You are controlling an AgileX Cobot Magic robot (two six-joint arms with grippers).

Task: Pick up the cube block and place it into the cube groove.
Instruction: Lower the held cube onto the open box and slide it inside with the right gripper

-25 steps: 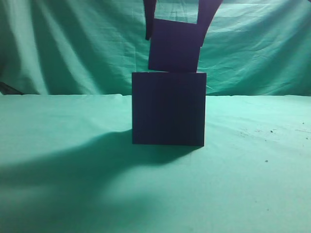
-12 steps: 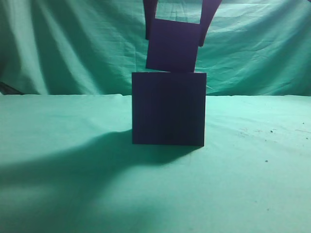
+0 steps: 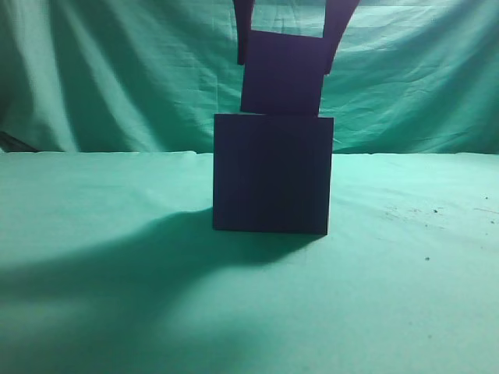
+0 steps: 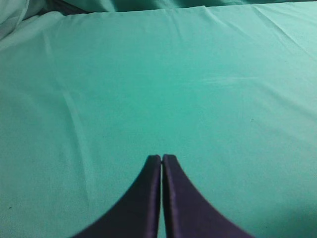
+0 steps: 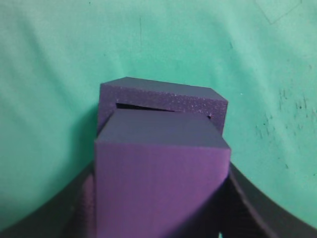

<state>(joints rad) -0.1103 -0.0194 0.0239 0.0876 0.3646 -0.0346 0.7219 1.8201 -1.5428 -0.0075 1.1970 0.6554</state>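
right hand (image 3: 284,35) cropped above, cube groove (image 5: 163,106) opening mostly hidden

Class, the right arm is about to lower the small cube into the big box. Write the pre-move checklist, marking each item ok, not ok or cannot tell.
1. Right gripper shut on the cube block: ok.
2. Block directly over the cube groove: ok.
3. Block squared to the opening: not ok; the right wrist view shows a slanted gap along the groove's far rim.
4. Block's bottom already inside the opening: cannot tell.
5. Left gripper shut, over bare cloth, out of the way: ok.
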